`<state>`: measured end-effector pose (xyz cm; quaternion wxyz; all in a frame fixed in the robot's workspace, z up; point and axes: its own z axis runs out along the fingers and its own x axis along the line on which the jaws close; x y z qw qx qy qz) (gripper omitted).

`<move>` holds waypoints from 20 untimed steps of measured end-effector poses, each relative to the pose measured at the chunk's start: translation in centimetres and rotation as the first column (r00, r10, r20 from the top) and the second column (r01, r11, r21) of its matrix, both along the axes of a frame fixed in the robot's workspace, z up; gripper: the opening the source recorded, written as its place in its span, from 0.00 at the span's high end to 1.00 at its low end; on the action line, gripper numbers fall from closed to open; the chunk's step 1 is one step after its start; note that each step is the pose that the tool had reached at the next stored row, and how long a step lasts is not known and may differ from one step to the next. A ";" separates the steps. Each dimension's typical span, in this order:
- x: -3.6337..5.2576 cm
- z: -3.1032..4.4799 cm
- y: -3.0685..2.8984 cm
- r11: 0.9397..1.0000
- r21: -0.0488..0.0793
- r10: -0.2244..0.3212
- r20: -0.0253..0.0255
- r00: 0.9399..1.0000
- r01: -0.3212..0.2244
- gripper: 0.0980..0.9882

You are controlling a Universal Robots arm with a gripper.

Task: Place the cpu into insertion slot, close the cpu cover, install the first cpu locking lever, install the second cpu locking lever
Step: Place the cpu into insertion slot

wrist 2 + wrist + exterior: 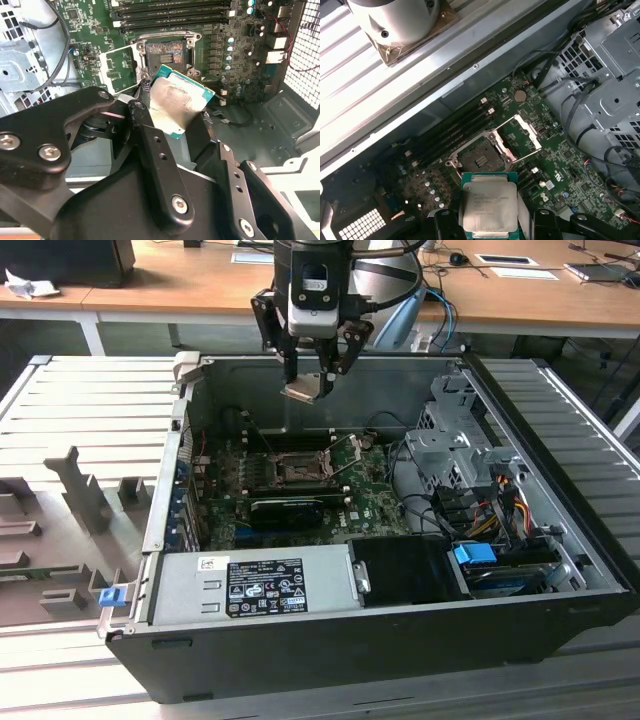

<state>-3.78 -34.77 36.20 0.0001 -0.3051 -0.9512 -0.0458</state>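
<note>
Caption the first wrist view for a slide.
Gripper holding small flat square grey-topped cpu above the open, dark square insertion slot.

– Where is the exterior view?
– High up, at the near side of the computer case (330, 635), looking down into it.
– And both wrist views?
– Much closer, above the board, looking down. All three see the insertion slot (297, 472).

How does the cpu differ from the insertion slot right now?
The cpu is held in the claw above the case; the insertion slot sits on the green board. The cpu has a pale grey metal top; the insertion slot is dark and empty. Both are square.
</note>
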 end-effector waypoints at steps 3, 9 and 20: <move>0.00 -0.04 0.00 1.000 0.000 -0.026 0.000 1.000 0.026 0.52; 0.00 -0.09 0.00 0.997 0.000 -0.073 0.000 0.997 0.073 0.52; 0.01 -0.44 0.00 0.988 0.000 -0.152 0.000 0.988 0.152 0.52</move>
